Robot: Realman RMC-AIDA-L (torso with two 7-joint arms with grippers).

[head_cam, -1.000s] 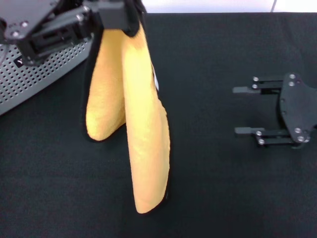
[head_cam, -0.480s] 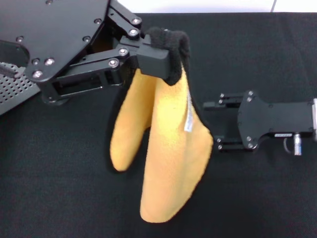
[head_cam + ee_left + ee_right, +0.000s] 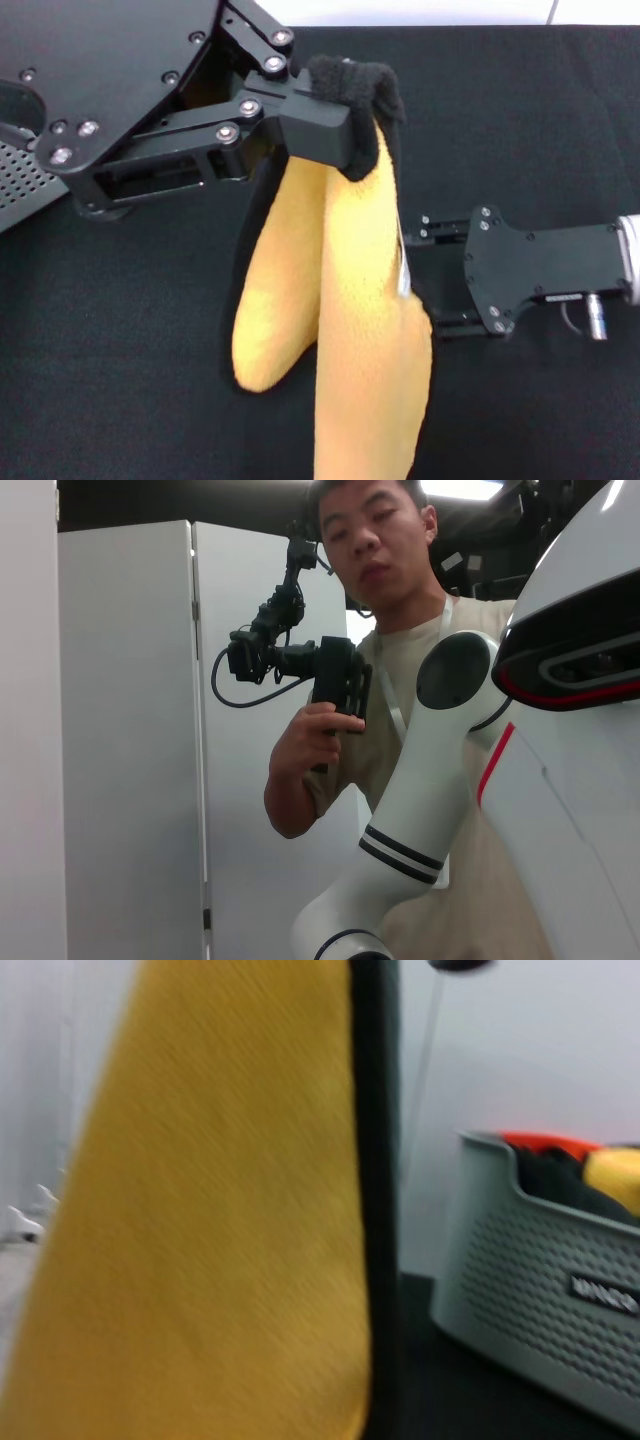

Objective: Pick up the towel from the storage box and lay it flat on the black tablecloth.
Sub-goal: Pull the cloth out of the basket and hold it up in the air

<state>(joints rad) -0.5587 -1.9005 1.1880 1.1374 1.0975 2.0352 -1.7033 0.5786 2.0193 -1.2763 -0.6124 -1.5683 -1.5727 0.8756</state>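
Towel: the towel (image 3: 350,330) hangs doubled in two long folds above the tablecloth (image 3: 120,400), out of the box (image 3: 540,1300), whose corner shows at the head view's far left.
Left claw: the left gripper (image 3: 335,110) is high over the cloth, clenched on the towel's bunched top edge; the whole weight hangs from it.
Right claw: the right gripper (image 3: 415,275) sits low, just beside the hanging fold on the robot's right. Its fingertips are hidden behind the fabric, but it is spread, not pinching.
Step in hand: likely taking a second hold for spreading.
Doing it well: catch a single trimmed edge, not both folds, then draw the two holds apart before lowering flat.
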